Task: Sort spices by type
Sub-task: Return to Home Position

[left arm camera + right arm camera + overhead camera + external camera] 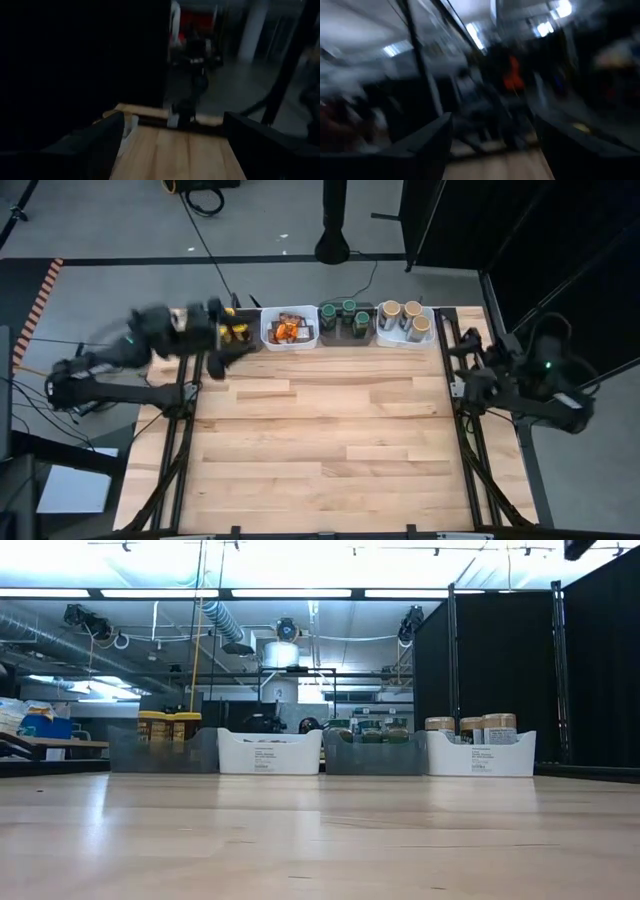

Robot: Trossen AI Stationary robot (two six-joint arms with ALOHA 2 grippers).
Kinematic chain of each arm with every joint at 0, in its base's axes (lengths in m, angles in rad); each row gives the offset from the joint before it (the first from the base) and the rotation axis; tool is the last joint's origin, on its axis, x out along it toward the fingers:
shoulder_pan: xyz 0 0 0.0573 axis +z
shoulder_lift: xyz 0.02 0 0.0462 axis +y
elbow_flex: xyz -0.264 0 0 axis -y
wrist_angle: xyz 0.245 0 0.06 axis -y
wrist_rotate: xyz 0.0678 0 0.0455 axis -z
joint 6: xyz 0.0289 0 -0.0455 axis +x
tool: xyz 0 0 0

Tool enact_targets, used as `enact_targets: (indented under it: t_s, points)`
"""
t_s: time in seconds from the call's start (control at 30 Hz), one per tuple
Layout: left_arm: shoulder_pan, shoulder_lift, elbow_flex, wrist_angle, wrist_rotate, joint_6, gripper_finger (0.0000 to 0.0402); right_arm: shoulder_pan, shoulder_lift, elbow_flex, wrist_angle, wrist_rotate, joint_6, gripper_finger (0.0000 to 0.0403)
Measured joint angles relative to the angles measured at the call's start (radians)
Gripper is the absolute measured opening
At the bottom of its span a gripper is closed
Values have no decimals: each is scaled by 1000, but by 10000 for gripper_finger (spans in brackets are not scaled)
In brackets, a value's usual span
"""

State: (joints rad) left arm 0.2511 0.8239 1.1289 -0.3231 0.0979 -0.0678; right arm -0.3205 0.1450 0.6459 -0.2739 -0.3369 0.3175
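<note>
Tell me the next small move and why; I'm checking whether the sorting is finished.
Probably draw the left gripper back from the bins to its rest pose: yellow-lidded jars, orange packs, green-lidded jars and tan-lidded jars each have their own bin, no spice shows on the tabletop, and the right gripper sits at the table's right edge.

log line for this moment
yellow jars, orange packs, green jars, tan jars: binned by type; left end effector: open, near yellow jars; right end effector: open, table's right edge
</note>
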Motion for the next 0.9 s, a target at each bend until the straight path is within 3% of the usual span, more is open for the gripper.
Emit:
enact_targets:
  t_s: [0.13, 0.23, 0.33, 0.43, 0.57, 0.7, 0.9]
  points:
    - [-119, -199, -431, 418, -92, -70, 346, 32, -142, -225, 232, -6, 83, 285]
    - [-164, -311, -622, 631, -151, -121, 346, 51, -106, -330, 334, 11, 85, 284]
    - [-200, -378, -752, 678, -154, -140, 346, 85, -54, -411, 426, 70, 85, 285]
    - [-222, -408, -850, 705, -184, -173, 346, 148, -1, -501, 552, 142, 82, 288]
    - [-248, -414, -983, 855, -246, -213, 346, 250, 62, -628, 716, 312, 69, 287]
    - [-279, -415, -1114, 1005, -267, -249, 346, 348, 122, -637, 727, 464, 48, 284]
    - [-305, -412, -1120, 914, -280, -250, 346, 437, 179, -640, 732, 576, 68, 285]
